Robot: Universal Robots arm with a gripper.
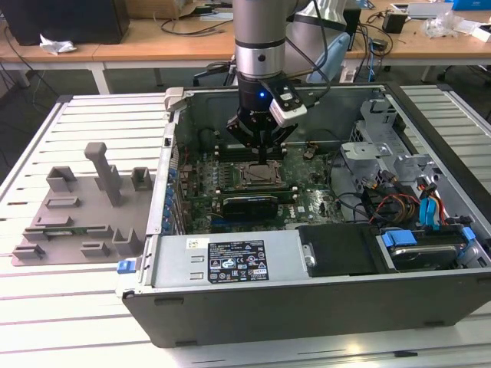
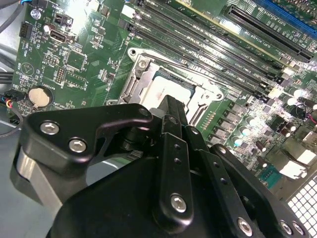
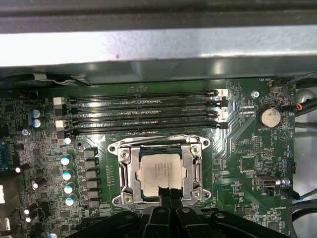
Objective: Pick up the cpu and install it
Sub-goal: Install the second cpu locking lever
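Looking down, we see the flat square silver-topped cpu [image 3: 162, 173] in its socket, directly under our black jaws, clenched together.

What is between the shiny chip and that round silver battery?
In the first wrist view, the metal socket frame and a stretch of green board with tiny parts lie between the cpu and the battery.

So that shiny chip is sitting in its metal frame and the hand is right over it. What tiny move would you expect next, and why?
Probably a short, straight lift of the hand. In both wrist views the cpu lies flat and square inside the socket frame, with the fingertips closed together at its near edge. It looks seated, so backing straight up seems safest, avoiding nudging the chip or the frame.
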